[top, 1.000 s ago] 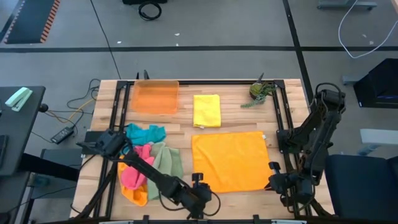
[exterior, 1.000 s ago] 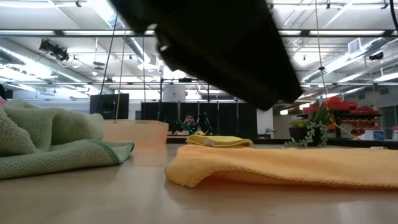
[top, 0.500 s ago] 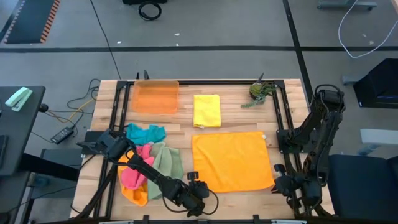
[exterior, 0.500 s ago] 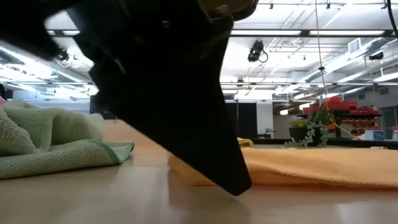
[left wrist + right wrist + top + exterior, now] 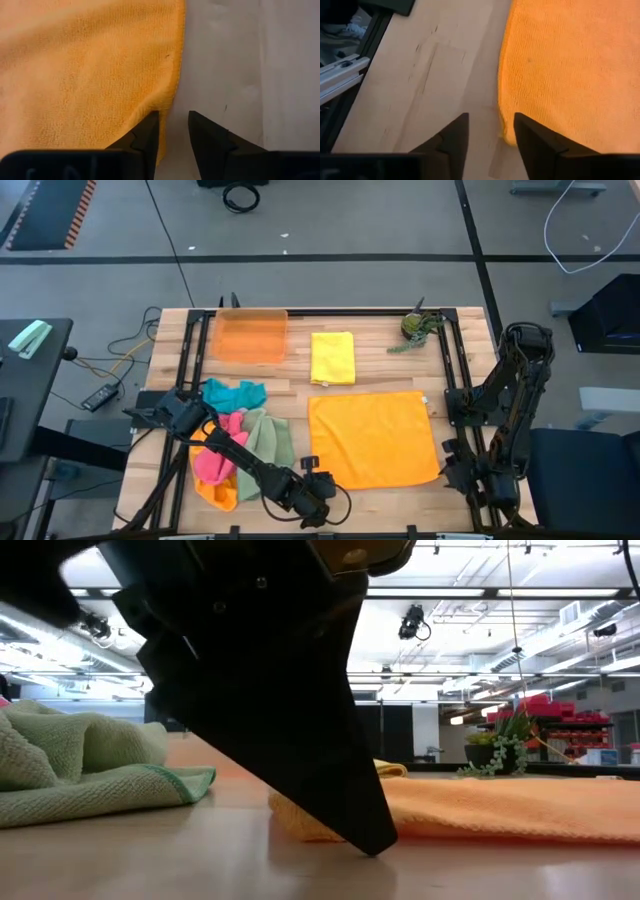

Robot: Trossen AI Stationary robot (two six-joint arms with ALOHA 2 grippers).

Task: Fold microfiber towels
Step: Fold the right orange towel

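You see the orange towel (image 5: pixel 372 438) lying flat on the table (image 5: pixel 380 370), near the front edge. Your left gripper (image 5: pixel 173 131) is at its near left corner, fingers slightly spread, and the towel edge is just beside one finger. Your right gripper (image 5: pixel 491 131) is at the near right corner, fingers spread, holding nothing.

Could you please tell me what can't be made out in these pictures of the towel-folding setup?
- Low view: the left gripper hides much of the orange towel and the room behind.
- High view: whether the right gripper touches that towel's corner is too small to tell.
- High view: the pile of towels partly lies under the left arm.
- White tags: too small.
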